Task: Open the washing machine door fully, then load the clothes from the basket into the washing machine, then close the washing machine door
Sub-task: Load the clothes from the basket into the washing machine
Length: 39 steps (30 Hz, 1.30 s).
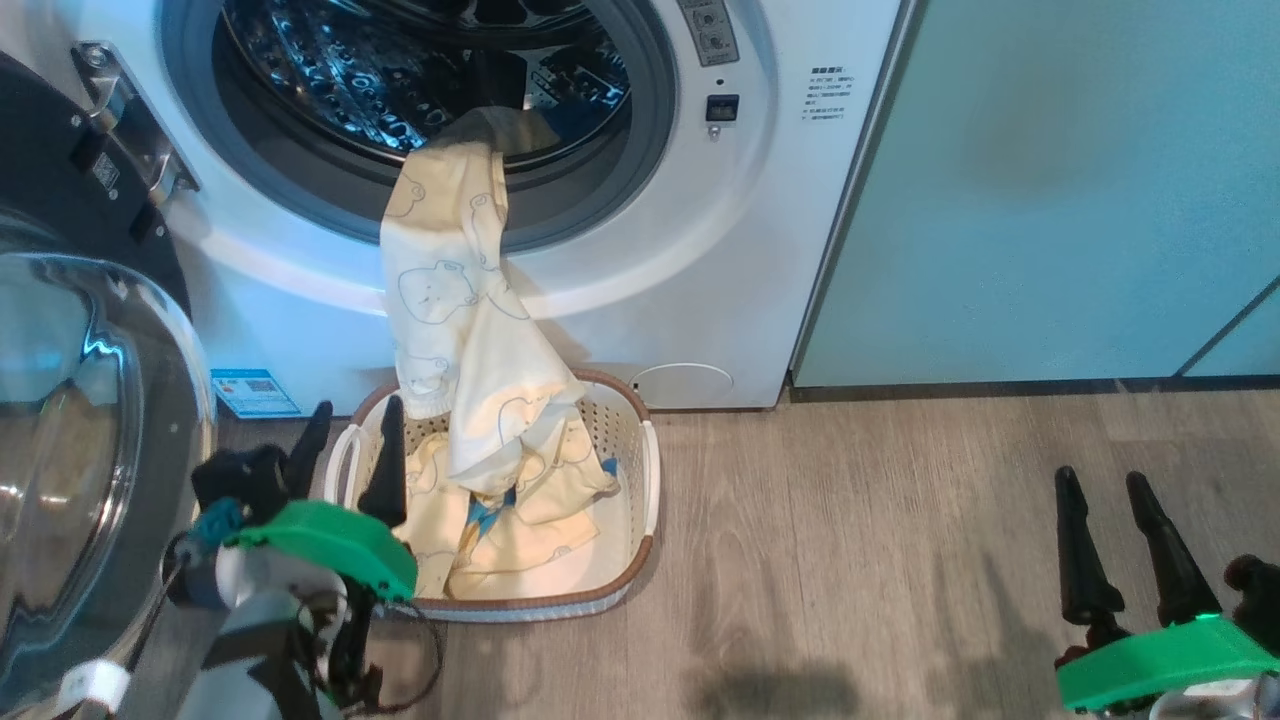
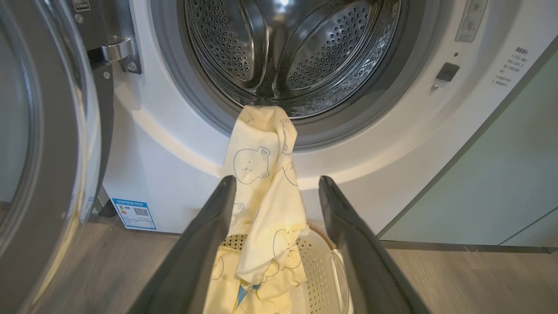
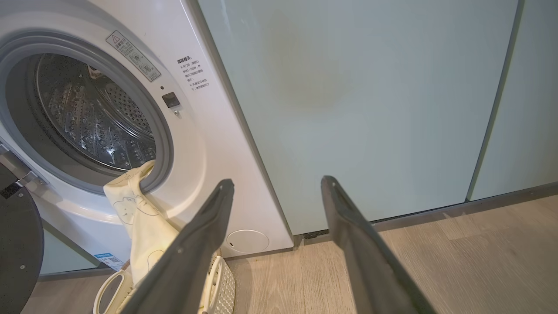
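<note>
While the door of the washing machine stands swung wide at my left, the basket sits at the back edge of the floor, close against the machine's foot. One long piece of the clothes hangs from the lip of the drum down into the basket, with the rest heaped inside. My left hand is spread wide and empty at the basket's left rim; my right hand, equally wide and empty, hovers over floor well to the right
</note>
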Tool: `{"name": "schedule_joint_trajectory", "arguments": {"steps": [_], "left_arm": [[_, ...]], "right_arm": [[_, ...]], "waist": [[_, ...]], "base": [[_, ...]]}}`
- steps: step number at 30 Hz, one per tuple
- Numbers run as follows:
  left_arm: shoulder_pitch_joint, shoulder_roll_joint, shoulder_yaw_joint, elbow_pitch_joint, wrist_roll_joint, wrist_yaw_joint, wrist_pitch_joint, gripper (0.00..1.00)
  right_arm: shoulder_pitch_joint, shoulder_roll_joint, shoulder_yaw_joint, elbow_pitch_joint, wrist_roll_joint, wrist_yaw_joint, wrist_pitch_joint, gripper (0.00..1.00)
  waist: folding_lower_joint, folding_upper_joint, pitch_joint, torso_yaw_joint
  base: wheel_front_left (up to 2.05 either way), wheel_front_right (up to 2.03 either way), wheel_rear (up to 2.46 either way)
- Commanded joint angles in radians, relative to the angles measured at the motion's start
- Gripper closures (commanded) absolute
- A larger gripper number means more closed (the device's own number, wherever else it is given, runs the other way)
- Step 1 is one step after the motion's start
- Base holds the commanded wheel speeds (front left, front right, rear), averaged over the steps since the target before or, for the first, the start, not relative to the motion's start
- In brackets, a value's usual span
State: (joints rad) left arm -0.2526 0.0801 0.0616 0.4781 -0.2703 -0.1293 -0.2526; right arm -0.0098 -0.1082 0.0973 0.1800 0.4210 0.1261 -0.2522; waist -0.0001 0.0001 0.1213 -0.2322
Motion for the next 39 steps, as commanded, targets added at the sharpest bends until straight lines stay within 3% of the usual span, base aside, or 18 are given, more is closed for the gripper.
{"name": "schedule_joint_trajectory", "arguments": {"steps": [1, 16, 29, 39], "left_arm": [[-0.004, 0.011, 0.035, -0.047, -0.001, -0.001, -0.009, 0.00], [0.048, -0.001, 0.004, -0.034, 0.005, -0.001, -0.009, 0.00], [-0.079, 0.020, -0.052, 0.191, -0.011, -0.001, 0.059, 0.00], [-0.296, 0.094, -0.133, 0.446, -0.056, -0.001, 0.084, 0.00]], "right_arm": [[-0.015, -0.021, 0.012, -0.036, -0.007, 0.005, -0.010, 0.00], [-0.025, -0.018, 0.023, -0.034, -0.004, 0.005, -0.010, 0.00], [-0.057, -0.016, 0.044, -0.040, -0.002, 0.005, -0.010, 0.00], [-0.113, 0.004, 0.066, -0.047, -0.004, 0.005, -0.010, 0.00]], "waist": [[0.0001, -0.0001, -0.002, 0.003], [0.0001, -0.0001, 0.014, 0.007], [0.0001, -0.0001, 0.099, -0.047], [0.0001, -0.0001, 0.220, -0.121]], "base": [[0.00, 0.00, 0.00], [0.00, 0.00, 0.00], [0.00, 0.00, 0.00], [0.00, 0.00, 0.00]]}}
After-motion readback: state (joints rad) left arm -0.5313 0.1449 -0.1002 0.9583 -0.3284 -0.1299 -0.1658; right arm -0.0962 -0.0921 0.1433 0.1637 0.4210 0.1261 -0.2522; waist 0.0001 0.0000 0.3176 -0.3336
